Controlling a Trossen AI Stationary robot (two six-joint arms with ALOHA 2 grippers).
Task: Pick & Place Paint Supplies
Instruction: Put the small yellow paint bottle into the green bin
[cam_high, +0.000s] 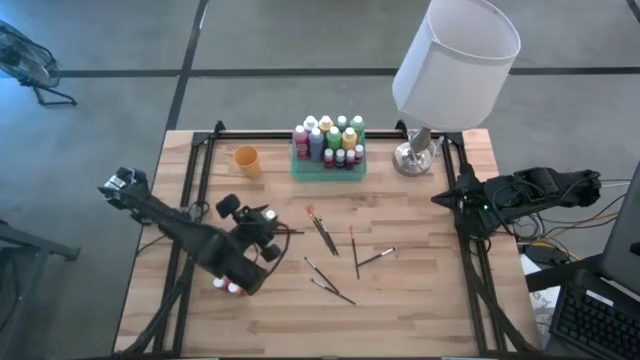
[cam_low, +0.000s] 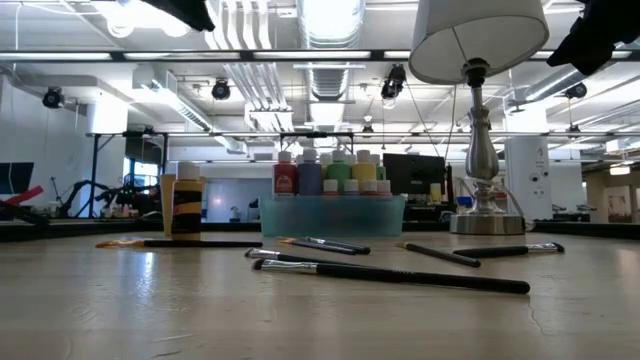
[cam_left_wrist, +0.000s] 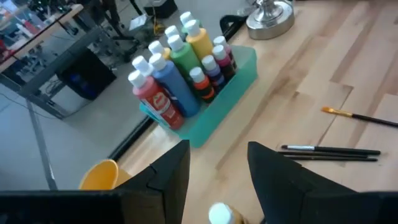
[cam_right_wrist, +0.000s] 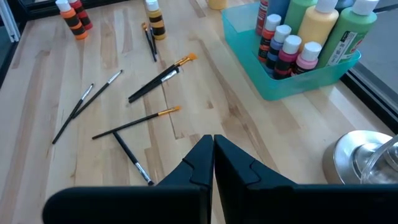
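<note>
Several paint bottles (cam_left_wrist: 177, 87) stand in the green tray (cam_high: 328, 166) at the far middle. A yellow black-banded bottle (cam_low: 186, 208) stands on the table, its pale cap (cam_left_wrist: 219, 214) showing below my left gripper (cam_left_wrist: 217, 149). That gripper is open and hovers above it at the table's left middle (cam_high: 266, 222). Two red-orange bottles (cam_right_wrist: 74, 18) stand under the left arm. Several thin dark-handled brushes (cam_high: 325, 235) lie flat mid-table. My right gripper (cam_right_wrist: 213, 140) waits shut at the right edge (cam_high: 442, 198).
An orange cup (cam_high: 246, 160) stands left of the tray. A lamp with a white shade (cam_high: 452, 60) and metal base (cam_high: 415, 156) is at the far right. Black rails (cam_high: 200, 200) run along the table's left, right and far sides.
</note>
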